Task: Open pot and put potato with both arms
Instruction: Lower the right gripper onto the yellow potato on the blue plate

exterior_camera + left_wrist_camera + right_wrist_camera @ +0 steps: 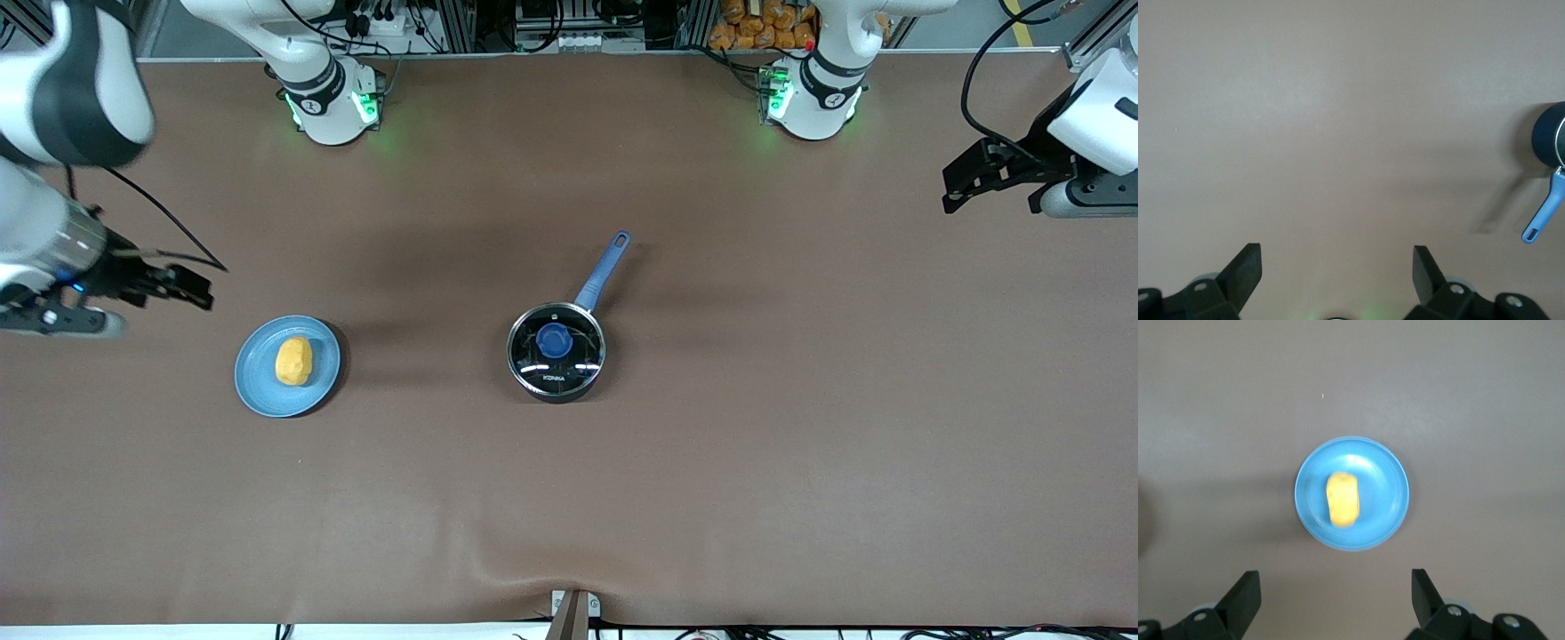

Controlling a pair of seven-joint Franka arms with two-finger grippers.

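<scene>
The black pot (556, 353) stands mid-table with its glass lid and blue knob (553, 340) on; its blue handle (603, 270) points toward the robots' bases. Part of the pot (1546, 137) and its handle (1543, 215) show in the left wrist view. The yellow potato (293, 361) lies on a blue plate (258, 382) toward the right arm's end, and shows in the right wrist view (1343, 500) on the plate (1385, 487). My right gripper (182, 286) is open and empty, up over bare table beside the plate. My left gripper (965, 182) is open and empty, high over the left arm's end.
The brown table cover (711, 462) has a slight wrinkle near the front edge. A small bracket (573, 609) sits at the table's front edge. Cables and equipment line the edge by the arm bases.
</scene>
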